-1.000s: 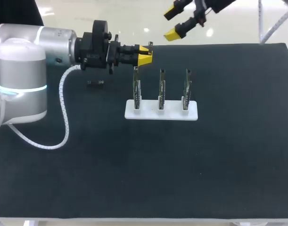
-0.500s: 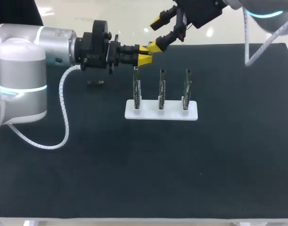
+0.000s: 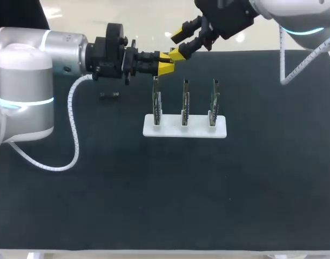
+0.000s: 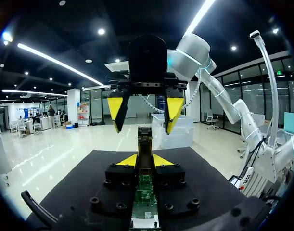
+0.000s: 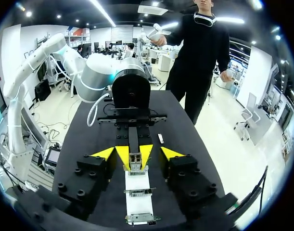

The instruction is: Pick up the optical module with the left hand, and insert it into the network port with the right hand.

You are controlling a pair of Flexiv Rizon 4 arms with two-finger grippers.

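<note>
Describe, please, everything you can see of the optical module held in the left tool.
The optical module is a slim, dark, metallic-looking bar with a squarish end face. It is held about level above the table, clamped between the yellow tips of the left tool, its free end jutting forward. The open right tool flanks that end without touching it.

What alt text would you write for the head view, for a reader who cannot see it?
Above a black table, the left gripper holds a slim metal optical module while the open right gripper hangs beside it. Below stands a white base with three upright green circuit boards.
</note>
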